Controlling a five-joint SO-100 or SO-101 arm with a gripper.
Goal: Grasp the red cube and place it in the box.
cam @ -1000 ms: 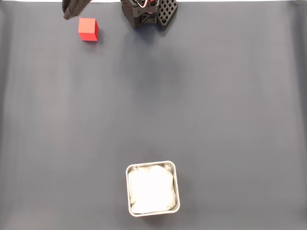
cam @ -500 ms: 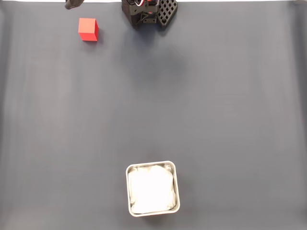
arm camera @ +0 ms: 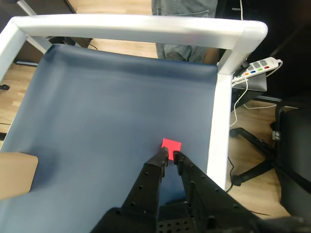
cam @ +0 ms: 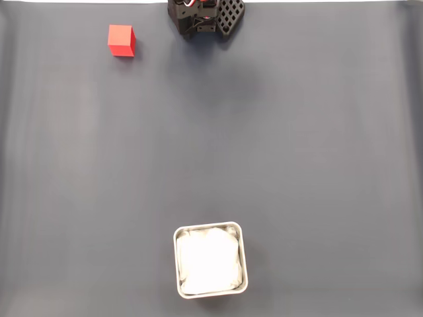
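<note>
The red cube (cam: 121, 40) rests on the dark blue mat at the far top left of the fixed view, left of the arm's black base (cam: 205, 16). The box (cam: 210, 259), a silver tin with white paper lining, stands near the bottom centre, far from the cube. In the wrist view my gripper (arm camera: 169, 156) hangs high above the mat. Its black fingers (arm camera: 156, 170) lie close together with nothing between them. The red cube (arm camera: 171, 144) appears small just past the fingertips and is not touched.
A white frame (arm camera: 221, 111) borders the mat in the wrist view. A person's legs (arm camera: 184, 9) stand at the far edge. A power strip (arm camera: 257, 65) and an office chair (arm camera: 291, 155) lie off to the right. A tan flat object (arm camera: 14, 174) sits at the left.
The dark gripper tip beside the cube at the top left of the fixed view has risen out of the frame. The cube and the box have not moved.
</note>
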